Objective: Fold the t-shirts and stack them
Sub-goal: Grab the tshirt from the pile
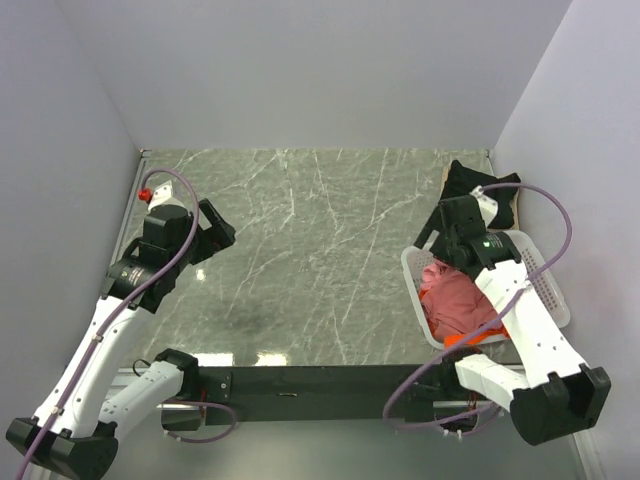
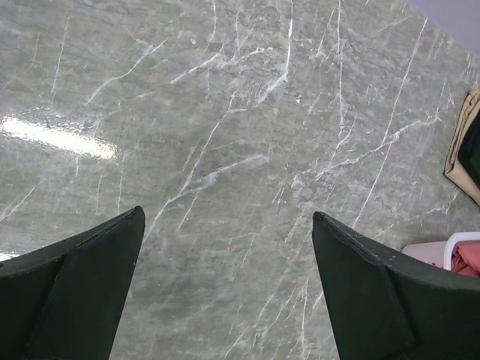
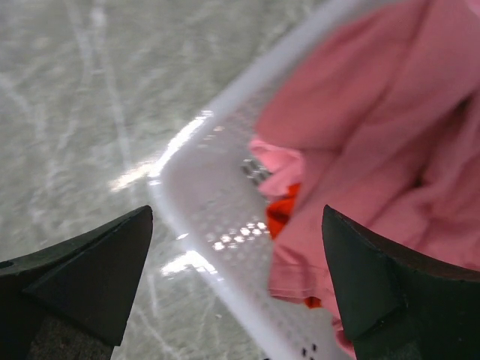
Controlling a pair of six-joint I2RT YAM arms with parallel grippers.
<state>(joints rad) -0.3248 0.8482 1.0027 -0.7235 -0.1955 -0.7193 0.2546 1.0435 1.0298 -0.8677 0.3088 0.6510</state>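
From above, you see both claws spread: the left claw (image 1: 215, 228) over the bench (image 1: 320, 260), the right claw (image 1: 443, 232) over the basket (image 1: 413, 272) that holds a reddish shirt (image 1: 455, 295). A black shirt (image 1: 478, 182) lies behind the basket. Your left wrist view shows only bench between the fingers. Your right wrist view shows the reddish shirt against the basket wall.

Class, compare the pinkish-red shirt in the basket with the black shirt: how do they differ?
Colour: the pinkish-red shirt is light, the black shirt dark. Place: the pinkish-red shirt lies inside the white basket; the black shirt lies outside, beyond its far end. The pinkish-red shirt is crumpled, the black shirt folded.
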